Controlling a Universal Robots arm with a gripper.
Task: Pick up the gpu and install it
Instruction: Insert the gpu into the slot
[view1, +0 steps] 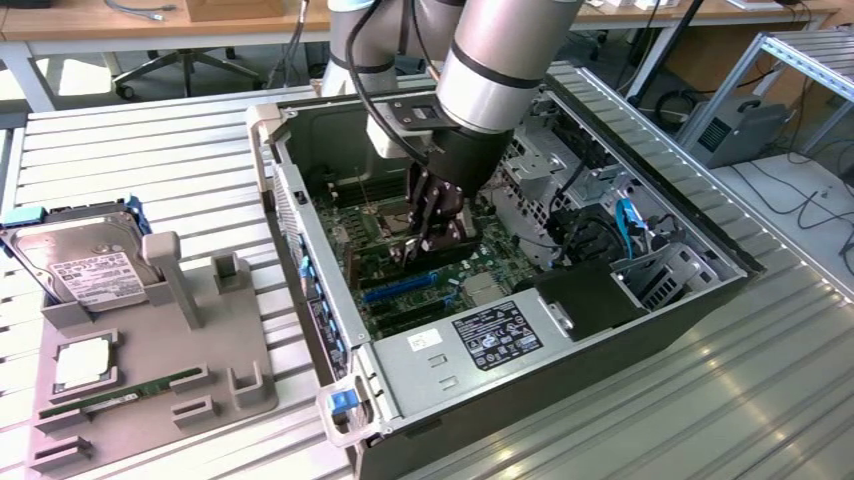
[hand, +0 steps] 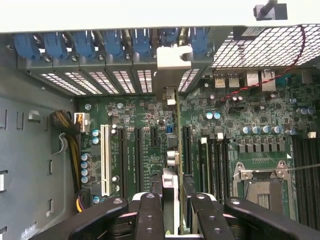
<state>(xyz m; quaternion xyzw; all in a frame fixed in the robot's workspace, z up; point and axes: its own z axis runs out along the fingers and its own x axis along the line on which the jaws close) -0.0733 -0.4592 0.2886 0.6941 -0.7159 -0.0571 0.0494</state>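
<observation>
Inside the open computer case (view1: 674, 235), the gripper (view1: 430, 235) pinches the gpu (hand: 172, 165) edge-on; it should stay square over the motherboard (hand: 145, 130) slot.

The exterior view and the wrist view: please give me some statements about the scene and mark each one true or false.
1. The end effector is inside the open computer case. True.
2. The gpu lies flat on the grey holder. False: it stands on edge over the motherboard, held by the end effector.
3. The hard drive sits in the grey holder. True.
4. The green memory stick is inside the case. False: it rests on the grey holder.
5. The gpu's metal bracket is near the blue slot clips. True.
</observation>
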